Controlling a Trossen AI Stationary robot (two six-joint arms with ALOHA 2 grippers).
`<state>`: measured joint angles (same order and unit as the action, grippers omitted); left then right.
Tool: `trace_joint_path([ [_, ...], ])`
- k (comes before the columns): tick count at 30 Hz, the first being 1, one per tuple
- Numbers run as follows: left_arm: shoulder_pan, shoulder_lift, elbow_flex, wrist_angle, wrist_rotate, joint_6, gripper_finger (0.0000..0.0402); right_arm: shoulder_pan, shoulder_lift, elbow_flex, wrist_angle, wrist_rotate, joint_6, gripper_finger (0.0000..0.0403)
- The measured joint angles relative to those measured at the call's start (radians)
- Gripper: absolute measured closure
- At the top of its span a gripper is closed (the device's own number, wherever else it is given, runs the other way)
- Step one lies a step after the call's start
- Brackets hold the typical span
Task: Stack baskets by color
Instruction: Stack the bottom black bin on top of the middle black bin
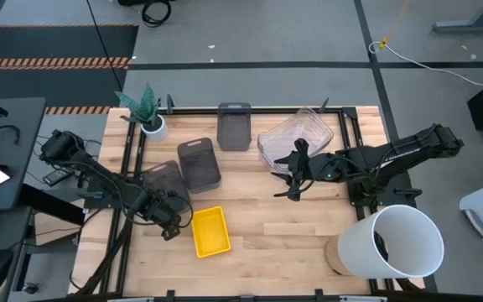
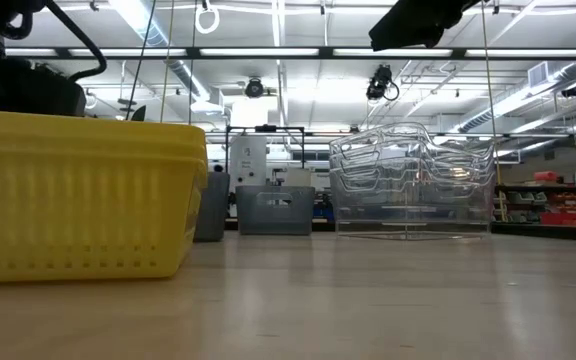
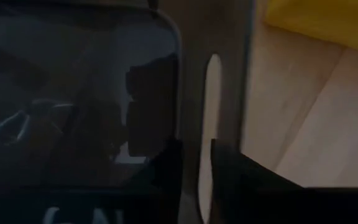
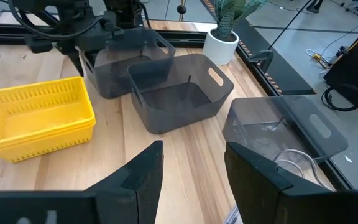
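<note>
A dark grey basket point(image 1: 162, 178) rests bottom down on the wooden table at the left. My left gripper point(image 1: 172, 225) points down at its near end, fingers a little apart, one inside the end wall point(image 3: 194, 74) and one outside. Just to its right stands a stack of nested yellow baskets point(image 1: 210, 231). Two more grey baskets point(image 1: 199, 164) point(image 1: 234, 126) stand singly farther back. Clear baskets point(image 1: 296, 138) are nested at the far right. My right gripper point(image 1: 294, 176) hangs open above the table near the clear stack, holding nothing. My left gripper point(image 3: 194, 171) comes from above, with one finger point(image 3: 166, 168) inside the grey basket and the other point(image 3: 229, 171) outside its end wall, beside the handle slot point(image 3: 213, 93). I cannot tell whether the fingers touch the wall. The basket stands on the table.
A big white bucket point(image 1: 397, 243) stands at the near right corner. A small white plant pot point(image 1: 152, 126) sits at the far left. Bare wood lies between the yellow stack and the bucket.
</note>
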<state>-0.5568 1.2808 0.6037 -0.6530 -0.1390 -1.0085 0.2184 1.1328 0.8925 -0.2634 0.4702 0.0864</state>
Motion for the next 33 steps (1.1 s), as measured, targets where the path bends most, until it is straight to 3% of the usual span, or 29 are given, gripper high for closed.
trace_joint_path([
  [7, 0.000, 0.000, 0.000, -0.001, 0.009, -0.005, 0.0391, 0.000, 0.000, 0.000, 0.003, 0.000, 0.000, 0.0226],
  [14, 0.000, 0.000, 0.031, -0.053, 0.023, -0.015, 0.0396, 0.000, 0.000, 0.000, 0.005, 0.000, 0.000, 0.0226],
  [33, 0.000, 0.001, 0.471, -0.601, -0.130, 0.027, 0.0398, 0.000, 0.000, 0.000, 0.005, 0.000, 0.000, 0.0226],
])
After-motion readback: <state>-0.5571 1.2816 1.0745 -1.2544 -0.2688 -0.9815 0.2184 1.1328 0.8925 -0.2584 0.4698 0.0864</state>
